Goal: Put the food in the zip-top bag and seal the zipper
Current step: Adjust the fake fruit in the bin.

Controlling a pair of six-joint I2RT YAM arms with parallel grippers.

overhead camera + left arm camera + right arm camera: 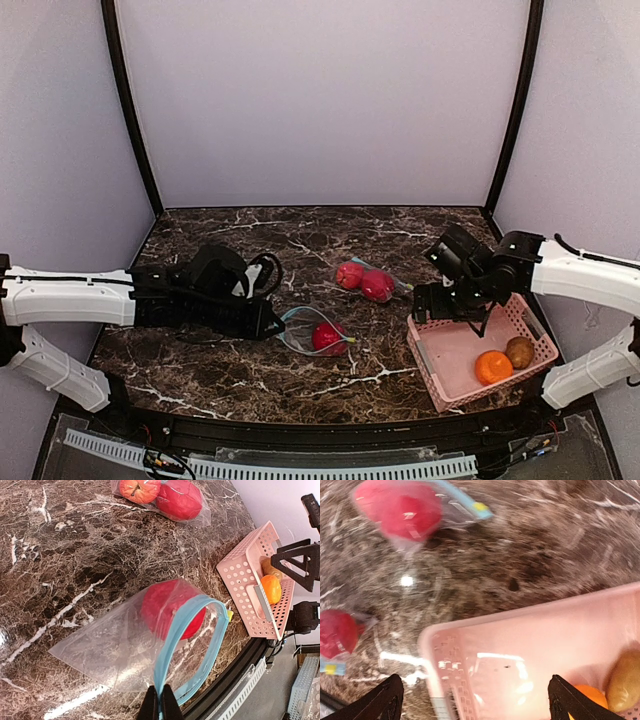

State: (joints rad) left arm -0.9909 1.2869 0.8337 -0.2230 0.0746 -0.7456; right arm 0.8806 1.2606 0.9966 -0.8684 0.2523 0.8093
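**Zip-top bag, mouth agape, one fruit inside**

Held: the left gripper [160,703] was pinched tight on the zip-top bag [100,647] at its blue zipper strip [172,642]. The strip ran ahead of the fingertips, with the mouth gaping rightward and the body lying leftward. One red fruit [167,607] sat inside, just ahead.

Idle: the right gripper [477,702] was spread wide, holding nothing, over the pink basket [530,630]. The orange fruit [587,696] lay near its right finger.

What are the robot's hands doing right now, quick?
Left gripper: shut on the zip-top bag, at its blue zipper edge.
Right gripper: open, empty, over the pink basket.
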